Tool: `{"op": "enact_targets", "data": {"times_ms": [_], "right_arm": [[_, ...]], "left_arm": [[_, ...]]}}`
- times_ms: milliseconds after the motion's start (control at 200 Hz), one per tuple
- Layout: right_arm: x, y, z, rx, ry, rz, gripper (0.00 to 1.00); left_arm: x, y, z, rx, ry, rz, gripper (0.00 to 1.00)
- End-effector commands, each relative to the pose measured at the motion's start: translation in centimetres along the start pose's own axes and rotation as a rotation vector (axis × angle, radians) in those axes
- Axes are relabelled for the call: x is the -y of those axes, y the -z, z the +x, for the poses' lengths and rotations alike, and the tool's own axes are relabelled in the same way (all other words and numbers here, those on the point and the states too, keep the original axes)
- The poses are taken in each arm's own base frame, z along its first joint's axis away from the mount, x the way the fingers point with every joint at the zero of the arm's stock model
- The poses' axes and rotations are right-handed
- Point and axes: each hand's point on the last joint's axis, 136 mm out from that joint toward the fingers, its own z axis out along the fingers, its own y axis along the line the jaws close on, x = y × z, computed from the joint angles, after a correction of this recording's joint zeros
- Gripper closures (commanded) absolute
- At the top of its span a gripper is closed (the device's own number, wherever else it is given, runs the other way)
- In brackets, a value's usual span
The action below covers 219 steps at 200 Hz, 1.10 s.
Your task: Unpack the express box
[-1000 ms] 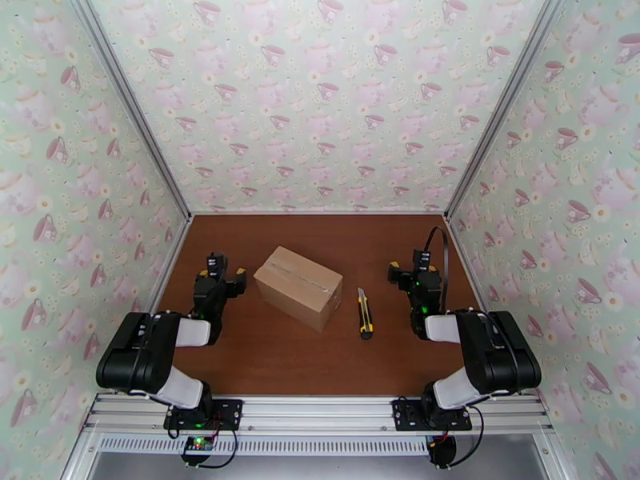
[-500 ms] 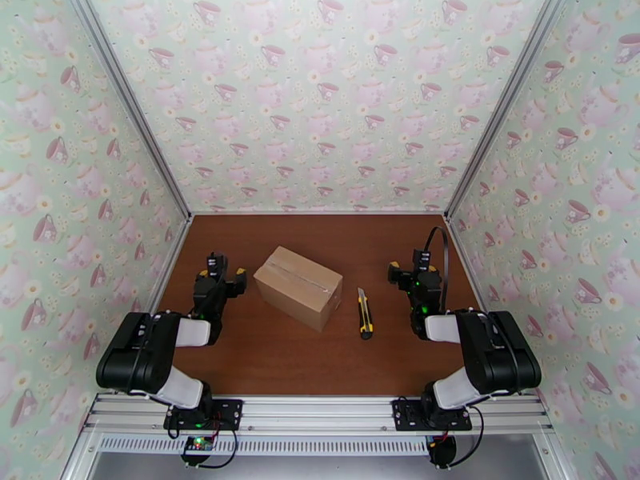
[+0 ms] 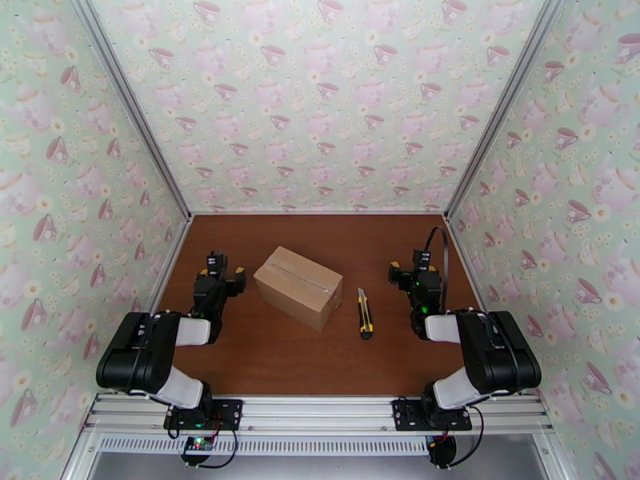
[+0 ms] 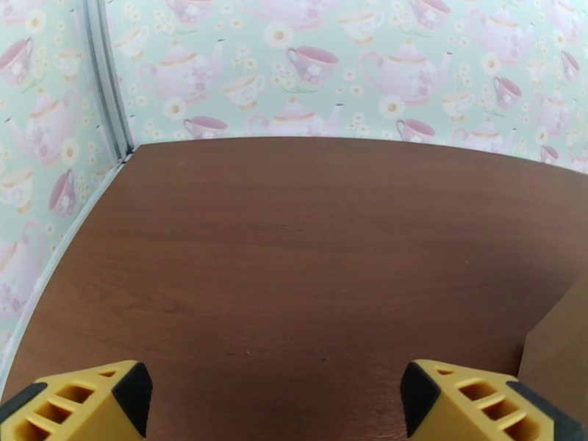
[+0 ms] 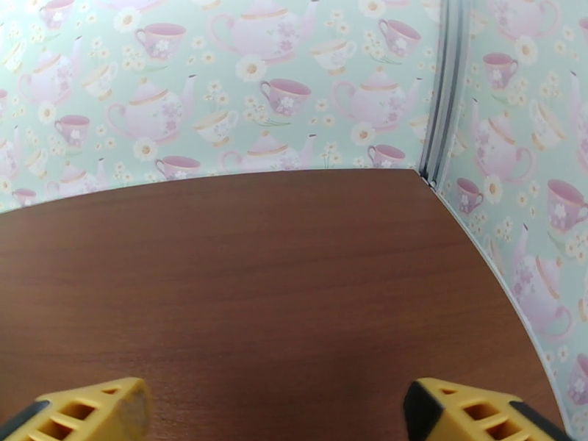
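Note:
The express box (image 3: 298,286), a plain brown carton with a clear tape seam along its closed top, lies turned at an angle in the middle of the brown table (image 3: 320,234). A corner of the express box (image 4: 562,347) shows at the right edge of the left wrist view. My left gripper (image 3: 222,270) rests low just left of the box, open, its yellow fingertips (image 4: 81,406) wide apart with nothing between them. My right gripper (image 3: 410,270) sits to the right, beyond the knife, also open with its yellow fingertips (image 5: 470,413) spread over bare table.
A yellow-and-black utility knife (image 3: 365,313) lies on the table between the box and the right arm. Teapot-patterned walls (image 3: 320,98) close in the back and both sides. Bare table stretches behind the box and in front of it.

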Motion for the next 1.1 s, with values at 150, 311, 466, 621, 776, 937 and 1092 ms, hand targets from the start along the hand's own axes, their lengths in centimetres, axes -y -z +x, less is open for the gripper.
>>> {"op": "enact_targets", "data": {"times_ms": [150, 311, 466, 621, 776, 937, 1092], "right_arm": [[-0.7, 1.5, -6.0, -0.137, 0.021, 0.146, 0.13], [-2.6, 4.2, -7.1, -0.190, -0.073, 0.092, 0.15], [-4.9, 7.2, -6.1, -0.257, -0.135, 0.015, 0.16], [-6.3, 9.6, -3.8, -0.327, -0.197, -0.062, 0.16], [-7.4, 11.2, -0.8, -0.459, -0.208, -0.114, 0.18], [-8.6, 13.3, 0.9, -0.523, -0.229, -0.173, 0.19], [-9.3, 14.7, 2.5, -0.591, -0.206, -0.182, 0.18]], "left_arm": [[-3.5, 4.7, -8.3, 0.108, 0.161, -0.174, 0.16], [-2.5, 6.9, -9.2, 0.000, 0.286, -0.140, 0.20], [-1.4, 9.8, -9.1, -0.110, 0.376, -0.113, 0.22], [0.7, 12.5, -7.7, -0.222, 0.479, -0.024, 0.29], [3.8, 15.5, -5.2, -0.338, 0.516, 0.085, 0.39], [6.3, 19.5, -2.4, -0.423, 0.537, 0.174, 0.40], [8.7, 21.8, -0.5, -0.484, 0.568, 0.300, 0.44]]}}
